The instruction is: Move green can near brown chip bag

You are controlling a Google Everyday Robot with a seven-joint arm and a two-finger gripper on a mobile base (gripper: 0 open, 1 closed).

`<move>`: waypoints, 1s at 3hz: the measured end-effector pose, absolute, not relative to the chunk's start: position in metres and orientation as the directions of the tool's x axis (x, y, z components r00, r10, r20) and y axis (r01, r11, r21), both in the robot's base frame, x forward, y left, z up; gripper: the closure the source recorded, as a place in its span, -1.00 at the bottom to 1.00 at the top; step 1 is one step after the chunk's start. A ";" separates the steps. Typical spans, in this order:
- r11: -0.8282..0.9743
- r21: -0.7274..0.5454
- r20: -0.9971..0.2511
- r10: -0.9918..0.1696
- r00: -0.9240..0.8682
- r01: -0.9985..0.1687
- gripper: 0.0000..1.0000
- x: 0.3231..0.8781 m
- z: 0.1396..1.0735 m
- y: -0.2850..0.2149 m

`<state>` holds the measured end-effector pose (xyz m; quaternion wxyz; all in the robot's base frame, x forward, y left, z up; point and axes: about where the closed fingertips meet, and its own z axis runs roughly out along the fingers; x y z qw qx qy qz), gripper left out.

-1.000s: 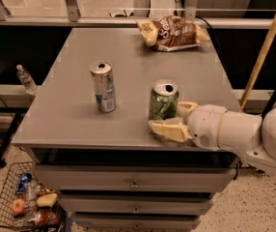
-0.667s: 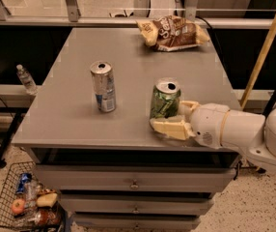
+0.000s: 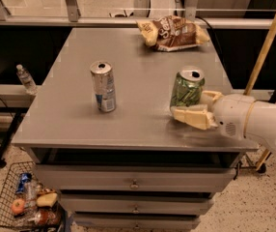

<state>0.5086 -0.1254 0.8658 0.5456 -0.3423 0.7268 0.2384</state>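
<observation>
The green can [image 3: 186, 88], with pale streaks and a silver top, is held upright just above the right side of the grey table [image 3: 128, 47]. My gripper [image 3: 196, 106] comes in from the right and is shut on the can's lower part, one cream finger in front of it and one behind. The brown chip bag [image 3: 172, 33] lies at the table's far edge, right of centre, well beyond the can.
A slimmer silver-and-blue can [image 3: 103, 86] stands left of centre on the table. A wooden pole [image 3: 268, 37] leans at the right. A water bottle [image 3: 26, 78] sits on a low shelf at the left. A wire basket [image 3: 24, 202] of items is on the floor, front left.
The gripper and the green can have moved together to the right and a little up off the table. The other can and the bag have not moved.
</observation>
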 end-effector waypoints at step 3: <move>0.742 -0.068 -0.960 -0.230 -0.158 -0.667 1.00 0.528 0.887 -0.166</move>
